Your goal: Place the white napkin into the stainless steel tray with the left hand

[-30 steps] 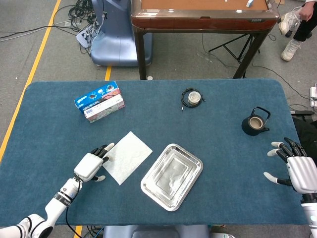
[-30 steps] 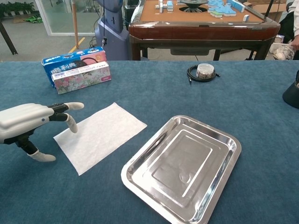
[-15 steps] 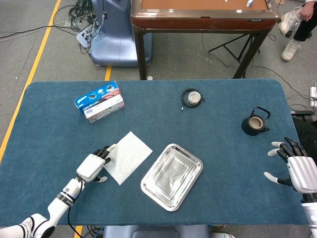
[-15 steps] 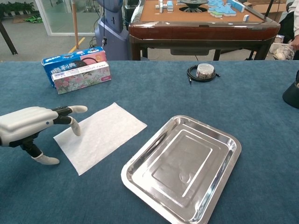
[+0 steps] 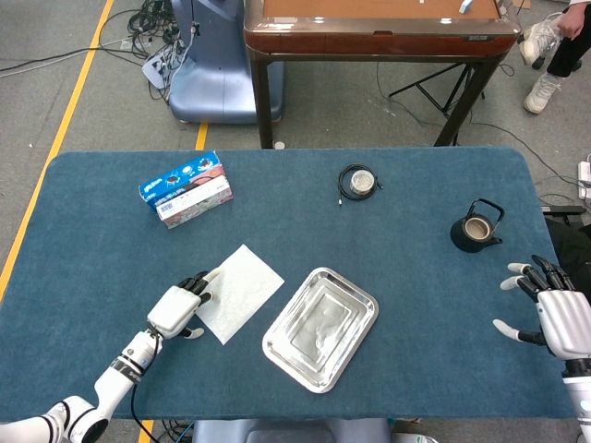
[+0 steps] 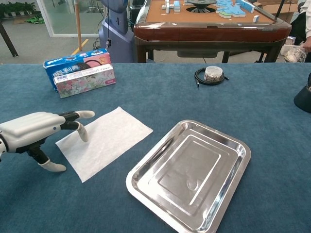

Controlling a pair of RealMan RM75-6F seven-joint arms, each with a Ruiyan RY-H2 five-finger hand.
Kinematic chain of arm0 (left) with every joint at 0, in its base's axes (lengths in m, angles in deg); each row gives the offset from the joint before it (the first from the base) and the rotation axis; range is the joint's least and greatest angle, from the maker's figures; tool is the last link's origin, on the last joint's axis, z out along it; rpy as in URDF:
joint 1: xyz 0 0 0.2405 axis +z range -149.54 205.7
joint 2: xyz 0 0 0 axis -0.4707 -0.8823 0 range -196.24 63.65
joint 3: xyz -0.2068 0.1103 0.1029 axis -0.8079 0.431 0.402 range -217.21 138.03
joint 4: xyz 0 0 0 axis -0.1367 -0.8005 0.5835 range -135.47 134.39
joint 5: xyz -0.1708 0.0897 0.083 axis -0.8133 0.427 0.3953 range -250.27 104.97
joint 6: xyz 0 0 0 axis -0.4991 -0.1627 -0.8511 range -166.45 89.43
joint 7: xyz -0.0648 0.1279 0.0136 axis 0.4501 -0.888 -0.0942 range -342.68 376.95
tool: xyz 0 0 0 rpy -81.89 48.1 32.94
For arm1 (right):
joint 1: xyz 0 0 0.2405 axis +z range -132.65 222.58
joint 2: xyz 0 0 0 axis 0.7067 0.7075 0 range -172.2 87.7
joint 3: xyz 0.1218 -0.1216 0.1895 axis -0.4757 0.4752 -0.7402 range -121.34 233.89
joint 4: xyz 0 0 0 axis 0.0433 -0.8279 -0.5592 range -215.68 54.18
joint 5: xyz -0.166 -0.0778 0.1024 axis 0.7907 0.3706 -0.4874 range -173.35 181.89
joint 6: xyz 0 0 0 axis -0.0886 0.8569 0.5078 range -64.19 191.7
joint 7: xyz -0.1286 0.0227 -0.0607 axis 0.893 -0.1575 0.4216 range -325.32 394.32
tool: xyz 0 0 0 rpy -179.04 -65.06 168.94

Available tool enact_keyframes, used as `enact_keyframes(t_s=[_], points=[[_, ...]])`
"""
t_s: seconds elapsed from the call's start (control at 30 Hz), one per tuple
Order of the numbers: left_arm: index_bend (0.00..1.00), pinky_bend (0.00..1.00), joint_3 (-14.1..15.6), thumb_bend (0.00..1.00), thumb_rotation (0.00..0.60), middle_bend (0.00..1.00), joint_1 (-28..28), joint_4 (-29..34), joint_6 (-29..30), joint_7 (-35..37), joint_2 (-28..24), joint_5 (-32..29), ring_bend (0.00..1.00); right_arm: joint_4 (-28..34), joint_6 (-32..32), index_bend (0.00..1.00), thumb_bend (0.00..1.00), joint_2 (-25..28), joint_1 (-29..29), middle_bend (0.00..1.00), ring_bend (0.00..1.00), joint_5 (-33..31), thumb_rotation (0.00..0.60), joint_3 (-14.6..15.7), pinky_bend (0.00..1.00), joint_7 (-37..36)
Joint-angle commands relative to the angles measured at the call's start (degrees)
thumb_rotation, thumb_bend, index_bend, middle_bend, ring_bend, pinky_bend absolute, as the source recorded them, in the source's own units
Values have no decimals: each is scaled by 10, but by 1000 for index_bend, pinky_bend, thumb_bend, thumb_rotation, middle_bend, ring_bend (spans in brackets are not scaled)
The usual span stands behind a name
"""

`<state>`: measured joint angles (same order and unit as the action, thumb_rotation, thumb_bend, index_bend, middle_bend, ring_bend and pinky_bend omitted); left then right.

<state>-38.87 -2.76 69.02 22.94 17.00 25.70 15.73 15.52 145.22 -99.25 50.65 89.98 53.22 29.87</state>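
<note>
White hand [image 6: 31, 130], black-jointed fingers [image 6: 73, 116]

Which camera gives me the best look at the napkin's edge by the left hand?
The chest view: the white napkin is large, with the left hand at its near corner. In the head view it is small and the hand covers that corner.

In the chest view the left hand [image 6: 36, 133] is cut at the wrist by the picture's 9 o'clock edge, and whether its fingertips touch the napkin [image 6: 104, 141] cannot be told. The tray [image 6: 146, 167] loses its near rim at the 6 o'clock edge. The teapot [image 6: 303, 97] is half cut off at 3 o'clock. In the head view the right hand [image 5: 554, 314] runs off the 3 o'clock edge. The print on the tissue pack [image 5: 186, 188] is too small to read.
</note>
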Motion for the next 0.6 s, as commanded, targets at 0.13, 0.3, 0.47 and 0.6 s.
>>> enact_keyframes(t_s=[0.13, 0.3, 0.47, 0.6], points=[[330, 170, -1, 135, 600, 1, -1, -5, 1, 9, 9, -2, 0, 0, -1, 411, 38, 0, 0, 252, 88, 0, 600, 0, 117, -1], [336, 170, -4, 135, 600, 1, -1, -8, 4, 12, 14, -4, 0, -1, 0, 411, 38, 0, 0, 252, 89, 0, 600, 0, 116, -1], [348, 170, -7, 135, 600, 1, -1, -8, 7, 13, 16, -7, 0, -1, -1, 410, 38, 0, 1, 252, 88, 0, 600, 0, 116, -2], [353, 170, -8, 138, 600, 1, -2, -6, 7, 15, 17, -7, 0, -1, -1, 411, 38, 0, 0, 253, 89, 0, 600, 0, 116, -2]])
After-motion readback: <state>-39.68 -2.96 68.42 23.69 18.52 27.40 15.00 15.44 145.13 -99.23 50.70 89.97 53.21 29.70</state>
